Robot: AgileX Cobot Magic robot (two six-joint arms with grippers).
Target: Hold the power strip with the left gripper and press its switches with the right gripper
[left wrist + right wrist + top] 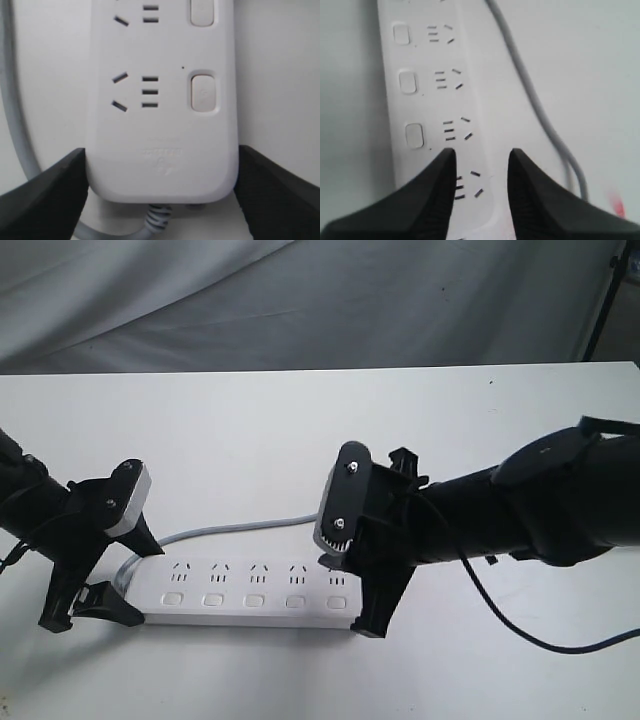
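exterior view: one strip [245,595] lay flat on the table [250,430] toward 6 o'clock, its length running from 9 to 3. it carried five socket sets and five switches [253,600] in a row along its 6 o'clock edge. one grey cord [240,527] left the 9 o'clock end and ran off toward 3 o'clock. there were two grippers: the left gripper [140,580] straddled the 9 o'clock end, and the right gripper [350,590] hung over the 3 o'clock end.

left wrist view: the left gripper [162,152] had its jaws closed across the strip's width by the cord outlet, one finger [50,200] touching each long edge. two switches showed here, both clear of the fingers.

right wrist view: the right gripper [482,155] had its jaws a narrow gap apart, holding nothing, over the end socket set. three switches and four socket sets showed.

the strip looked light, stiff and smooth, so it would likely skid on the table under a push. the narrow width at the cord end seemed the sound place to hold it, away from the buttons.
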